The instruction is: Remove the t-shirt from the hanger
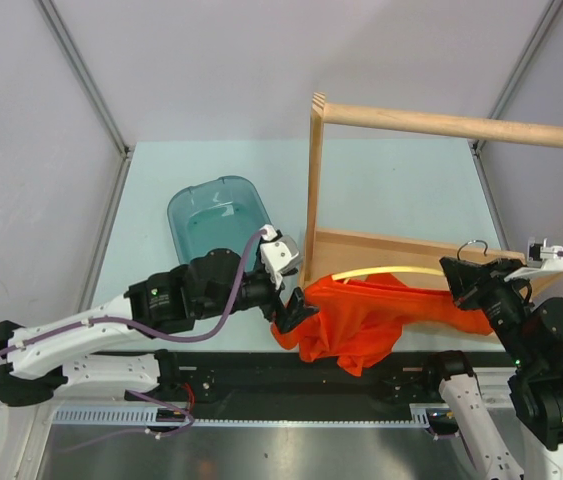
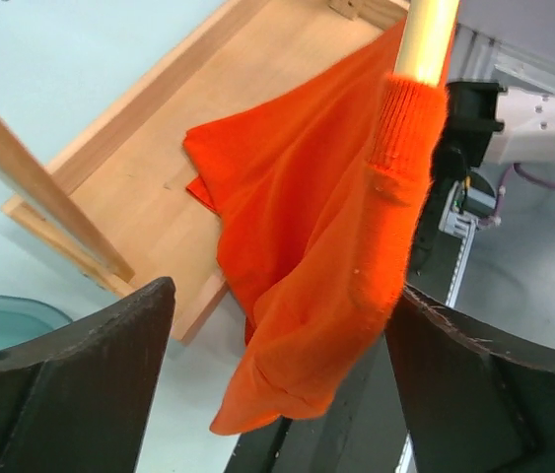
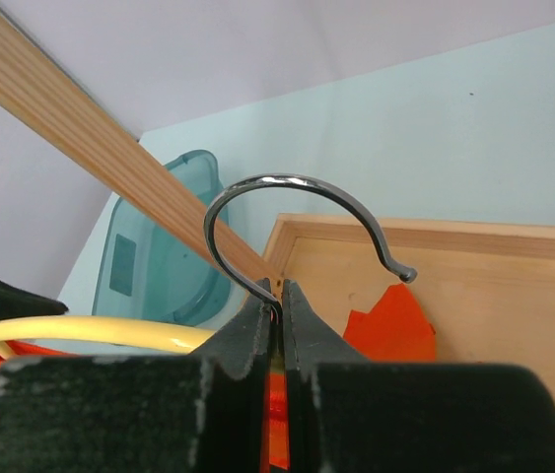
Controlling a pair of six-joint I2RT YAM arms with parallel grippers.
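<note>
Hanging on the hanger (image 1: 386, 271), the t-shirt (image 1: 361, 322) droops in a bunch over the near edge of the table (image 1: 391, 180), right of centre. Its ribbed neck is wrapped round the pale wood, so I judge it not yet off. My right gripper (image 3: 279, 296) is pinched tight on the base of the wire hook (image 3: 287, 182), steadying the hanger for stripping. My left gripper (image 1: 294, 308) gapes wide just beside the shirt's left end, holding nothing, placed for a fresh bite. Behind, a fold of shirt hangs over the rack's wooden base tray (image 1: 401, 247). The teal tub (image 1: 251, 192), far left, shows nothing inside.
</note>
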